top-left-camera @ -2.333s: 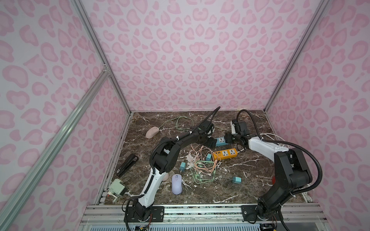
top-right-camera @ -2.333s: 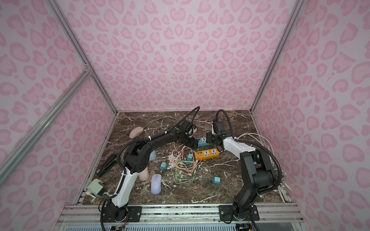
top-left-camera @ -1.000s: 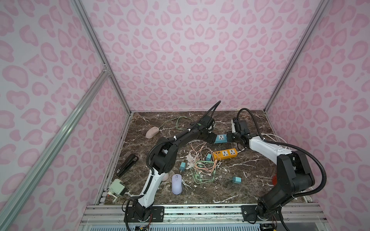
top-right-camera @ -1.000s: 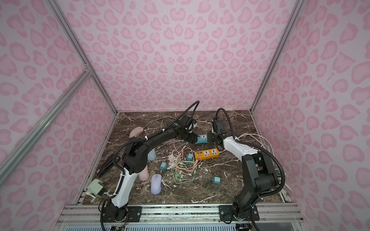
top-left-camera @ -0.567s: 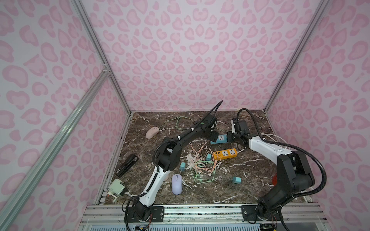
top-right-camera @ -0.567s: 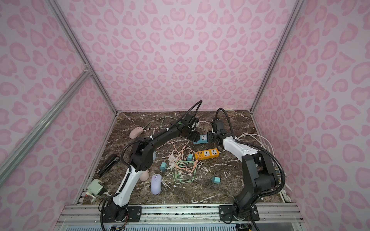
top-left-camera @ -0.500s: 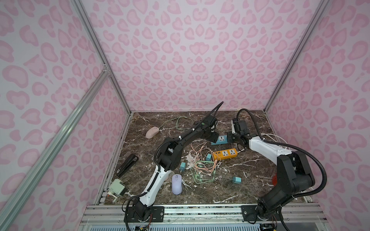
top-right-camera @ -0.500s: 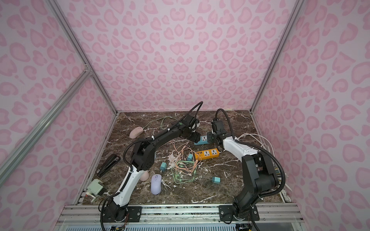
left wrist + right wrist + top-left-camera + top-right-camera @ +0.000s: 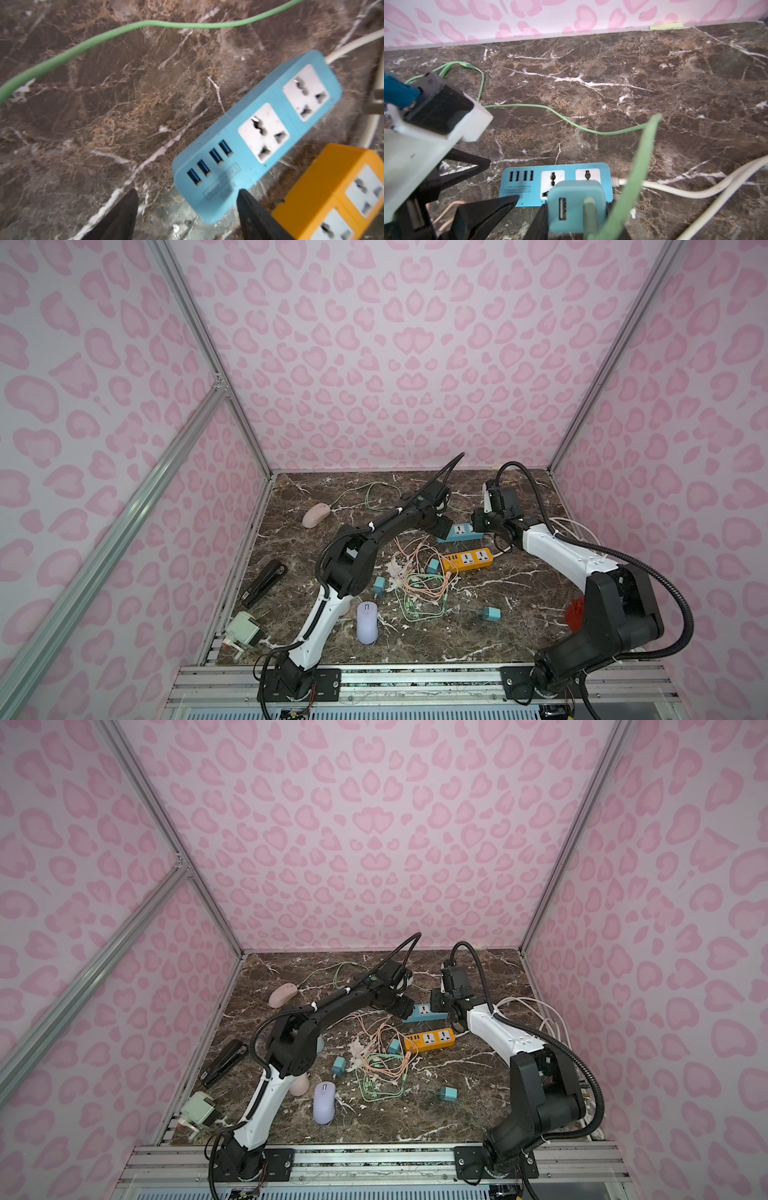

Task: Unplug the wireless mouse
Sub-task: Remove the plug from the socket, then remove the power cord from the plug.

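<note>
the right gripper (image 9: pixel 478 524) is clamped narrow on a teal charger block (image 9: pixel 575 199), holding it just above the blue power strip (image 9: pixel 255 137). both sockets and all the usb ports on that strip show bare in the left wrist view, so the block looks to be out. the left gripper (image 9: pixel 187 190) stands wide, with a finger on either side of the strip's usb end, and grips nothing. whether a finger touches the strip i cannot tell. a green cable (image 9: pixel 571 122) is plugged into the block and appears to trail over the marble surface (image 9: pixel 519 614) toward the pink mouse (image 9: pixel 316 514). the mouse lies near the far-left corner, well apart from both arms. the strip lies toward the far edge, with an orange power strip (image 9: pixel 467 558) just beside it on the near side.

the cable loops close by the right wrist, so a swing away could snag it, or pull it tight and drag the mouse. a sideways tug from the cable could twist the block loose and drop it on the strip. the left finger at the strip's end could nudge the strip when it withdraws.
</note>
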Controlling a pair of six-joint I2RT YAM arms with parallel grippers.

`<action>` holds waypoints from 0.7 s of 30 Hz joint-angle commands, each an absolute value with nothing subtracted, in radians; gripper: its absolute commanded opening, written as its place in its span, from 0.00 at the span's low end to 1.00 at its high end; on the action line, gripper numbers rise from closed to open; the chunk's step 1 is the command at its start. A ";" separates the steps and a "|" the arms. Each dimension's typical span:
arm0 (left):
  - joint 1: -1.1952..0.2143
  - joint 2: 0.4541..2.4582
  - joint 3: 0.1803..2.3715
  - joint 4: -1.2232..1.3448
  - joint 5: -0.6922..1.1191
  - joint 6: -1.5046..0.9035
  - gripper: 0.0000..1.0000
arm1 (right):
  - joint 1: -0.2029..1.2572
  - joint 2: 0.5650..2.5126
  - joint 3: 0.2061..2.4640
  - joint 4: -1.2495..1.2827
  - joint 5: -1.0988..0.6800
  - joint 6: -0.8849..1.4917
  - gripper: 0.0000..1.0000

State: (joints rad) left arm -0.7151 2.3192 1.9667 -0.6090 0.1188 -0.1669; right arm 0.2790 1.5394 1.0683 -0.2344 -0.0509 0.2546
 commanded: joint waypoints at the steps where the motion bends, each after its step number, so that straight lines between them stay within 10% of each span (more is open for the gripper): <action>1: -0.713 2.021 1.681 -0.235 0.236 -0.124 0.77 | 0.275 1.481 1.047 -0.236 -0.170 0.263 0.11; 6: -0.712 1.662 1.173 0.332 0.361 -0.005 0.91 | 0.274 1.411 0.960 -0.201 -0.541 0.275 0.13; 13: -0.714 1.617 1.089 0.344 0.374 0.070 1.00 | 0.287 1.324 0.906 -0.138 -0.826 0.355 0.14; 21: -0.718 1.658 1.114 0.300 0.451 0.069 0.73 | 0.293 1.305 0.921 -0.133 -0.904 0.391 0.15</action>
State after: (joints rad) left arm -0.7151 1.6455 1.1027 0.2852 0.4236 0.0521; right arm 0.2867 1.3067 0.9119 -0.1848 -0.7815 0.3702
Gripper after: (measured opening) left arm 0.748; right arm 0.368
